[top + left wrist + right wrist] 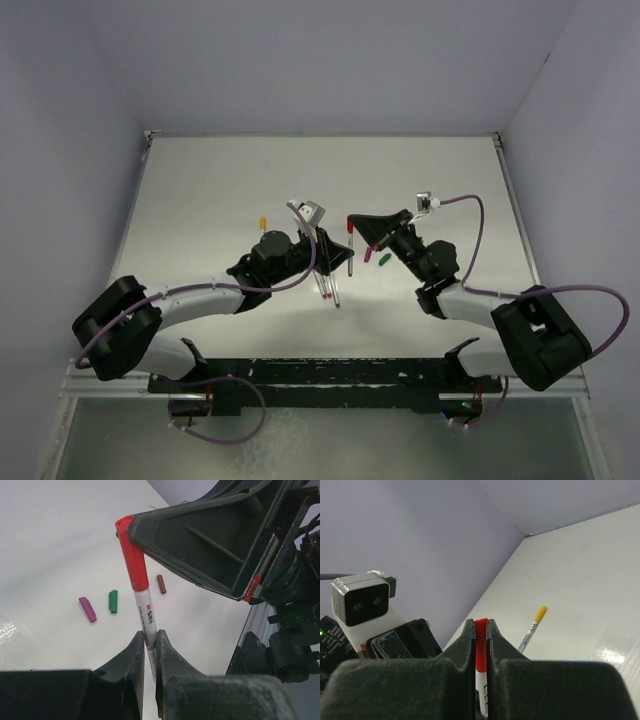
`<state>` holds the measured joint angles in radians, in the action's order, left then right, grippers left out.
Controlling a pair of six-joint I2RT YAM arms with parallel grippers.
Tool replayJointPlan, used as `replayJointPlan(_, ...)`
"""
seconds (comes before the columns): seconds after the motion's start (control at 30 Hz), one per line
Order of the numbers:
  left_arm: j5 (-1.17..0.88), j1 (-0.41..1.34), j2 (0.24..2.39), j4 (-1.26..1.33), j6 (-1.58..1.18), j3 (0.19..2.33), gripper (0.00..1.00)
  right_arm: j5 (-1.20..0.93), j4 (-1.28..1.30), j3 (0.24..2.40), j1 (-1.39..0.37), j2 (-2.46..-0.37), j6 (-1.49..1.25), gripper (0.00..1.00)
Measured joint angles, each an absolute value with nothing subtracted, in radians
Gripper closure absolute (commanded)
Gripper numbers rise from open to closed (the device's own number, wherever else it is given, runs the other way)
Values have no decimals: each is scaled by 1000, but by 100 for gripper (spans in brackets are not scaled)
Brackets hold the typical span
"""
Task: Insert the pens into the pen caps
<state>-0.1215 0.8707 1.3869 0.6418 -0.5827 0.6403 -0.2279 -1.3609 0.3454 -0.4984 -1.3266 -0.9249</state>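
Observation:
My left gripper (148,637) is shut on the white barrel of a pen (144,611). A red cap (132,555) sits on the pen's far end, and my right gripper (480,627) is shut on that cap (480,645). In the top view the two grippers meet at mid-table, left (338,252) and right (354,224). Purple (87,609), green (113,601) and dark red (161,584) caps lie loose on the table below. Several uncapped pens (328,284) lie near my left gripper. A pen with a yellow cap (532,629) lies further left.
The white table (220,190) is walled at the back and both sides. The left wrist camera (360,600) is close to my right gripper. The black base rail (320,375) runs along the near edge.

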Motion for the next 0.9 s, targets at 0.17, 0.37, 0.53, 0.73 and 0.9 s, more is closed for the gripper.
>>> replayJointPlan(0.17,-111,871,1386,633,-582,640,100,-228,-1368,346,-506,-1336,-910,100)
replayJointPlan(0.37,-76,872,1363,593,-577,640,100,-230,-1333,362,-525,-1334,-861,100)
replayJointPlan(0.53,-41,874,1319,540,-551,640,100,-221,-1262,390,-558,-1302,-789,100)
replayJointPlan(0.73,-5,878,1278,503,-510,640,100,-187,-1189,420,-603,-1263,-708,100)
replayJointPlan(0.9,14,877,1269,471,-484,640,100,-159,-1151,429,-629,-1262,-674,100)
